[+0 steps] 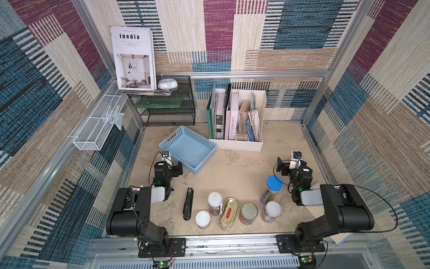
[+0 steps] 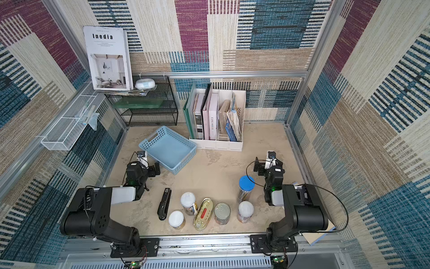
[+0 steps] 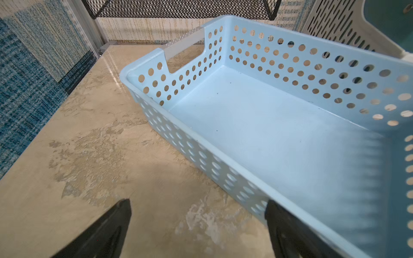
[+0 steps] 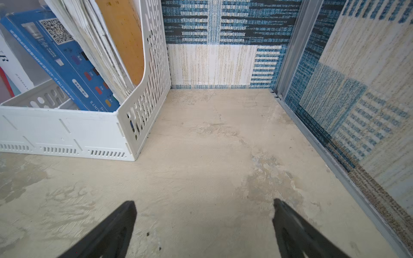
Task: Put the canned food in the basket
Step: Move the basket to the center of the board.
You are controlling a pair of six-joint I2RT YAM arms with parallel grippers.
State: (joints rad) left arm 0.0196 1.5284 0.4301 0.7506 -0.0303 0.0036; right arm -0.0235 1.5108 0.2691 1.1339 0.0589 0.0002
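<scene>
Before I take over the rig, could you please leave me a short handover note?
Left gripper: jaws open, empty, beside the basket.
Right gripper: jaws open, empty, over bare table near the file rack.
Basket: empty.
Cans: all five stand along the table's front edge: tin, pull-tab can, white-lidded cans.
Done: nothing.
Left: all five cans into the basket. Leave the stapler and tube.

basket (image 1: 200,137) open-topped, bare table (image 1: 232,172) before it, stapler (image 1: 188,205) beside 5 cans (image 1: 248,212)
</scene>
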